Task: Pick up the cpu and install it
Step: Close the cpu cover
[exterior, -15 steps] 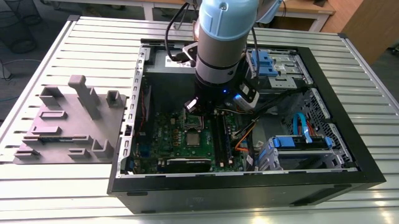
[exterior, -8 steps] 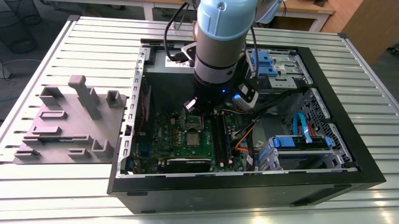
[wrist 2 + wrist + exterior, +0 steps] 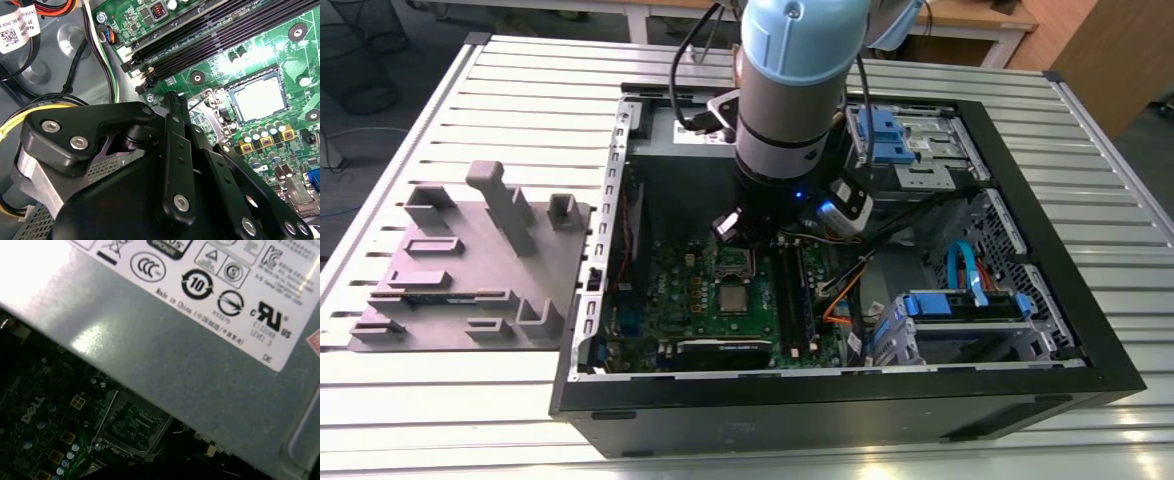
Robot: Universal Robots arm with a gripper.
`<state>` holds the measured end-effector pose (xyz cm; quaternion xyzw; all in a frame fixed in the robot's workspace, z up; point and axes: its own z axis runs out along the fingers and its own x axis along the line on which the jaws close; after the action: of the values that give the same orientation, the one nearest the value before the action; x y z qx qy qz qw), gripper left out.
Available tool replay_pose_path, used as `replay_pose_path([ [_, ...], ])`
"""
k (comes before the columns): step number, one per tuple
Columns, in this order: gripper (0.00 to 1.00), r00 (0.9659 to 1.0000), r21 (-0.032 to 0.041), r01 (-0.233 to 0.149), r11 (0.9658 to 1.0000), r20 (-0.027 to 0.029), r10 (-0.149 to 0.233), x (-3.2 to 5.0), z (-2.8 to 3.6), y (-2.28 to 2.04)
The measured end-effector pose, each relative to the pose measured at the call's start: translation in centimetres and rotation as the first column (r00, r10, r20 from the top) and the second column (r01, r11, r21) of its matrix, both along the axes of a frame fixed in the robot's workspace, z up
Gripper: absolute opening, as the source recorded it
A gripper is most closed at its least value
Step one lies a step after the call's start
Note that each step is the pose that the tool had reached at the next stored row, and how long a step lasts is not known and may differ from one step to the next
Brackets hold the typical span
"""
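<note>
My tool (image 3: 173, 102) sits low inside the open computer case (image 3: 854, 405), its black linkage close to the lens in the second wrist view. It is pressed together, and I see nothing carried in it. Its tip hangs over the green board (image 3: 698, 300), just beside a raised, hinged metal frame (image 3: 209, 101) at the edge of the socket (image 3: 280, 107).

The cpu (image 3: 257, 96) lies flat in that socket with its pale silver top facing up, apart from the tool and with the metal frame between the two. In the exterior view the same pale square shows in the middle of the board, on the side of the tool toward the case's near wall.

Next to the socket run the long black memory slots (image 3: 225, 35), parallel to each other. In the first wrist view the grey power-supply box (image 3: 200, 370) looms close, with a white label on its face, and the board lies below its edge.

Farther out in the exterior view, the arm (image 3: 794, 90) comes down into the case from above. Blue drive brackets (image 3: 963, 303) sit toward the exterior view's right. The case rests on the slatted metal desk (image 3: 520, 80), and a grey fixture tray (image 3: 454, 275) lies on the desk to the exterior view's left, just beside the case.
</note>
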<state>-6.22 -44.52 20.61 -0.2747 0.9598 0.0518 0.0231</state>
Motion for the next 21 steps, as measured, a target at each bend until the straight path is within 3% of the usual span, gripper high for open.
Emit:
replay_pose_path([
  [5,0.11,1.0000,0.0007,0.000,1.0000,0.0001,0.000,0.00,0.28,-0.26],
  [10,0.11,1.0000,0.0070,0.000,1.0000,0.0000,0.000,0.00,0.72,-0.58],
  [17,0.11,1.0000,0.0242,0.000,0.9997,0.0000,0.000,0.00,1.09,-1.34],
  [21,0.11,1.0000,0.0388,0.000,0.9992,0.0001,0.000,0.00,1.17,-1.86],
])
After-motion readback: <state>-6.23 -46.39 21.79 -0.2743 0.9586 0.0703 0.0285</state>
